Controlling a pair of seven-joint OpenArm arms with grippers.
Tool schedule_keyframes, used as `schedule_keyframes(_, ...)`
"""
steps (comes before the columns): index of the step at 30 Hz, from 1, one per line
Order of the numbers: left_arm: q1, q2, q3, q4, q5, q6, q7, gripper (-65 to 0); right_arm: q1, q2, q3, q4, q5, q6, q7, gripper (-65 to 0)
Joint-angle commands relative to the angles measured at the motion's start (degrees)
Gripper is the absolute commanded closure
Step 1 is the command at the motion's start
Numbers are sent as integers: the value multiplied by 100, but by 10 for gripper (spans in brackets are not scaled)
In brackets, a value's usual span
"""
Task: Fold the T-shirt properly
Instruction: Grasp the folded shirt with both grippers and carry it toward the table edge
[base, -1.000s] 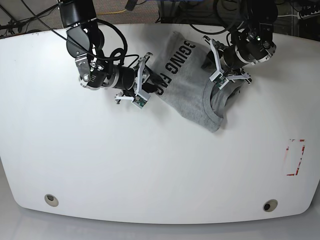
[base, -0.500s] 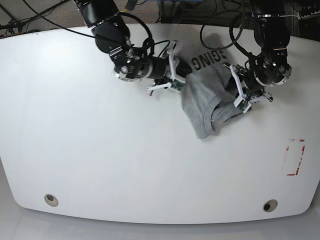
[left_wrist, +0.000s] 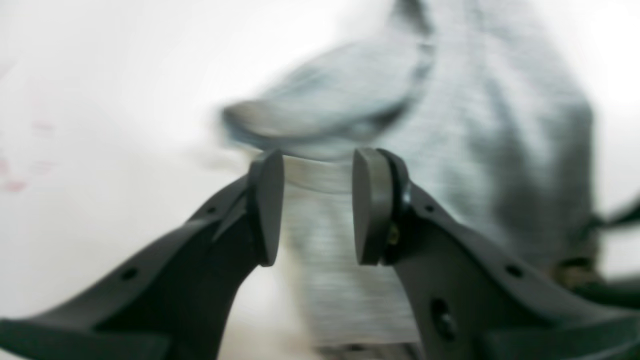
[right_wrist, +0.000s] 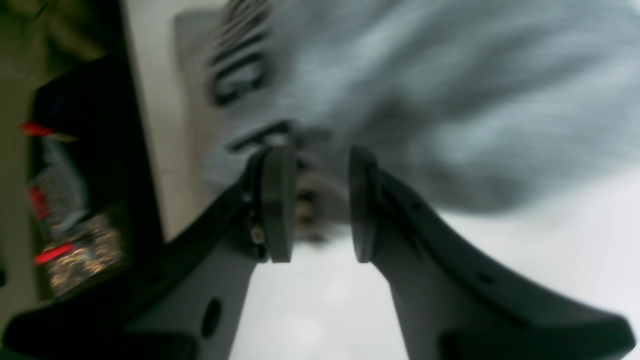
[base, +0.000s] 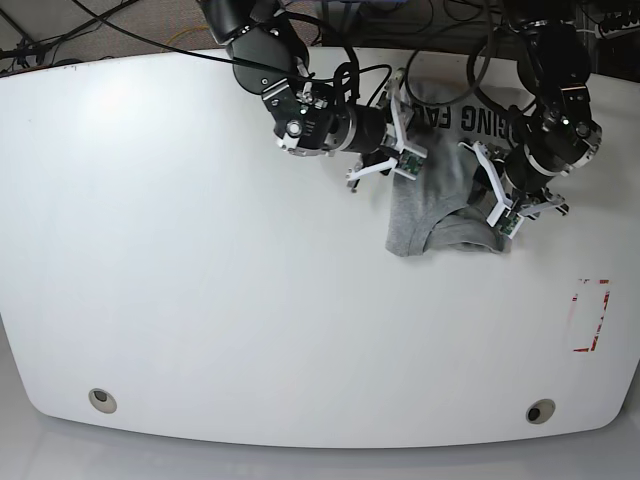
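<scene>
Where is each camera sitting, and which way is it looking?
Base: high above, looking down on the white table, both arms and the soft heather-grey T-shirt with black lettering.
Left wrist: on the left arm, looking past the left tool at blurred shirt cloth.
Right wrist: on the right arm, looking past the right tool at the lettering.
All three show the shirt.

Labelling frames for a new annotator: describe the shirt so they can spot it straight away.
Start at the white table and look to its far edge, between the two black robot arms. The T-shirt lies bunched there, a heather-grey heap with its collar opening facing the near side. It is the only soft thing on the table, and black block letters run along its far edge.
</scene>
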Motion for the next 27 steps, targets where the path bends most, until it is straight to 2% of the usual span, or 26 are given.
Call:
schedule_keyframes(1,-42,195,-3,101,-71,-6,-114,-247,-41,151,232,446,67,14,26,-166)
schedule_keyframes(5,160,529,32,84,-80,-6,-132,-349,-137,353,821,816,67,14,-185,-166)
schedule_keyframes(8,292,599,199,49,-71,473,-132,-394,-190,512,1270,947,67,14,-273,-166)
schedule_keyframes(13,371,573,586,-505,-71,1230,-141,-406,-225,538,1991,956,67,14,-290,-166)
schedule_keyframes(17,327,344,586,-1305,-80,1704,-229,-406,-234,520,2465,965,67,14,-440,-166)
schedule_keyframes(20,160,54,524,-1859,-80,1915,-774,-407,-252,520,2720,1158,67,14,-475,-166)
schedule_keyframes(27,-209,-816,-223,-3037,-89,1933,-1266,-407,-445,547,2984,1519,67,14,-475,-166)
